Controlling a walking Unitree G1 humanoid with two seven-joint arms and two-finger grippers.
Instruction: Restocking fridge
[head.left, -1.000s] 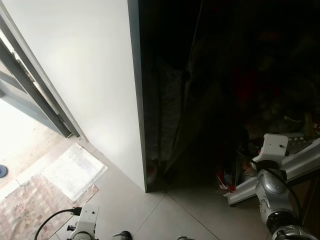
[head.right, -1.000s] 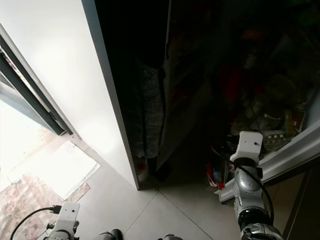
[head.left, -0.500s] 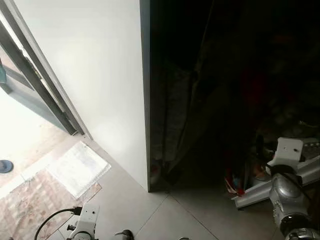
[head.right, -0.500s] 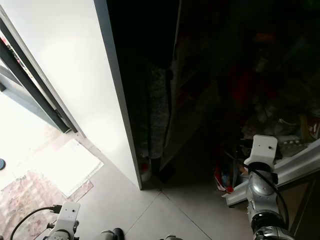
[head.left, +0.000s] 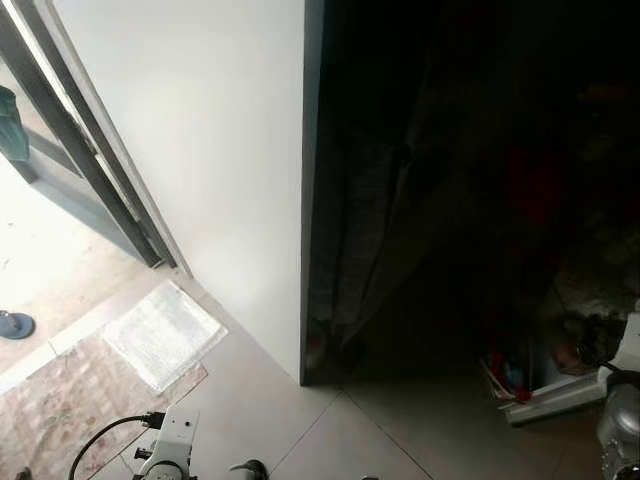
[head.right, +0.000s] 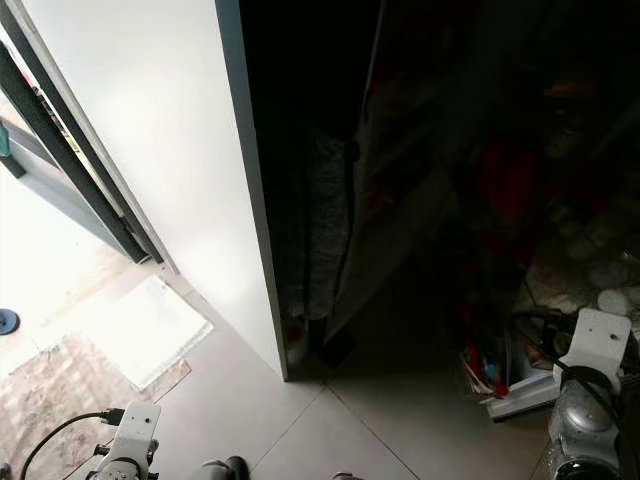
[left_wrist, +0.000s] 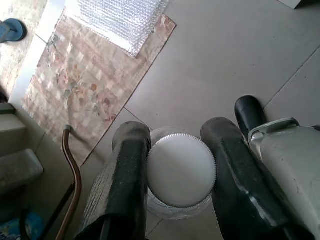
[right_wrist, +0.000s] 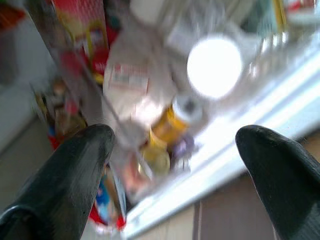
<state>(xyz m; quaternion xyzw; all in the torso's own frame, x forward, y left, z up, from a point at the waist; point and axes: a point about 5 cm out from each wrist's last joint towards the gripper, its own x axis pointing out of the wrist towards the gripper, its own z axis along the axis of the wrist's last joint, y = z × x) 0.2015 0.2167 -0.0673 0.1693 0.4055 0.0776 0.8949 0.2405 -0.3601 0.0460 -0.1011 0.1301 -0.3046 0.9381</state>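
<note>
- White and bright, a tall panel stands edge-on in the middle of the head views, parting the sunlit doorway on the left from the dark fridge interior on the right.
- Pale floor tiles run up to the panel's foot; on the left lie a patterned rug and a sheet of bubble wrap, with a dark sliding-door frame beyond.
- The left gripper hangs low over the tiles, its fingers clenched on a clear jar with a white ribbed lid, well short of the fridge.
- The right gripper is at the near right with its fingers spread wide apart and nothing between them, facing a low white shelf rail crowded with packets.
- Against the earlier pictures the whole scene has slid: the panel edge sits further right and the right arm now lies at the right border, so the camera has turned left.
- The fridge's contents are hard to make out in the head views, only red and pale shapes in the gloom.
- The right wrist view is blurred; a red packet, a yellow bottle and a round white cap can just be told.
- The left arm's wrist mount is cut off at the near edge.
</note>
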